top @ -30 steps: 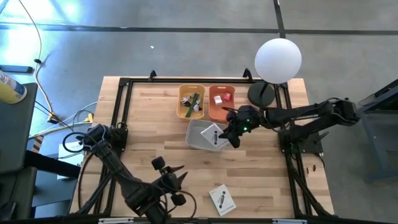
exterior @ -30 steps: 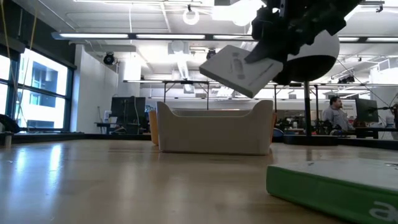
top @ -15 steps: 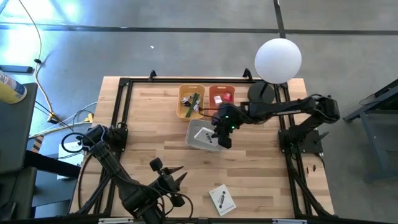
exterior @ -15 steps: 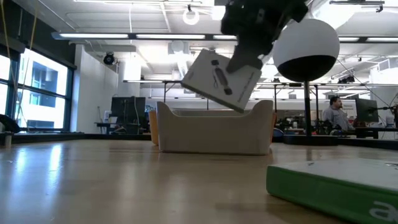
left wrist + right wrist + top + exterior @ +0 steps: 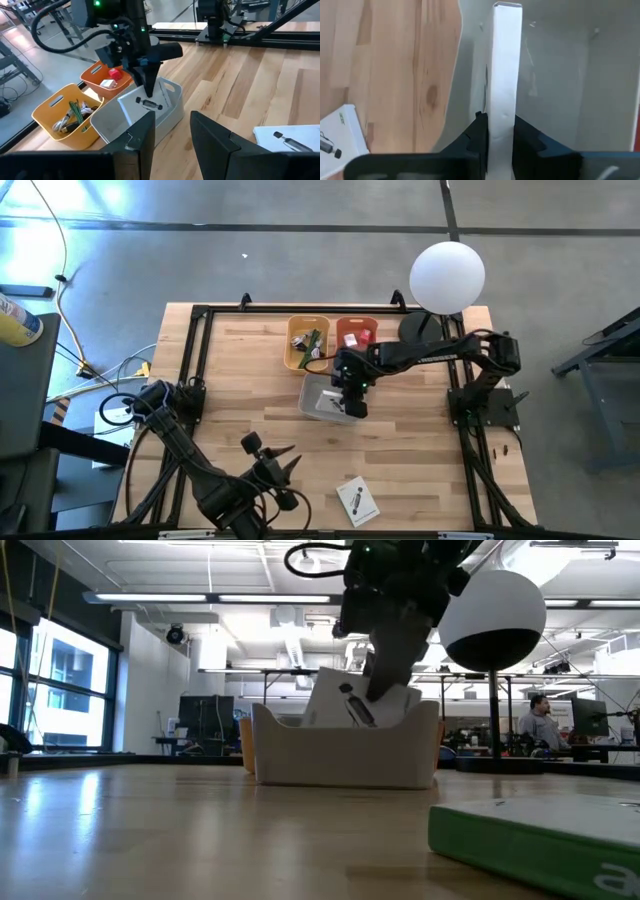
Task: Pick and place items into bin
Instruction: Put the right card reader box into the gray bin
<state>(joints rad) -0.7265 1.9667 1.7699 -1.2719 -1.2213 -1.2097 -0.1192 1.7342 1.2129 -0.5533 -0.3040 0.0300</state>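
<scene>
While the right gripper (image 5: 347, 398) reaches in from the right of the high view, it pinches a flat white packet (image 5: 345, 703) by its thin edge. Its two dark fingers (image 5: 476, 134) press on both sides of the packet. The packet has a dark mark on it and stands tilted, with its lower part down inside the white bin (image 5: 310, 402) near the middle of the table (image 5: 250, 380). In the low view the packet pokes up above the bin's front wall.

Just above the white bin in the high view sit two more bins side by side. The yellow bin (image 5: 294, 360) holds a green-handled tool (image 5: 75, 109) and small bits. The orange bin (image 5: 342, 357) holds a red cube (image 5: 115, 74) and a white cube (image 5: 106, 84).

A second white packet (image 5: 357, 500) lies flat on the table at the lower middle of the high view, well apart from the bins.

The left gripper (image 5: 282, 465) waits low in the high view, left of that packet. Its fingers (image 5: 212, 137) are spread apart and hold nothing.

A white round lamp (image 5: 447, 277) stands at the table's upper right corner.
</scene>
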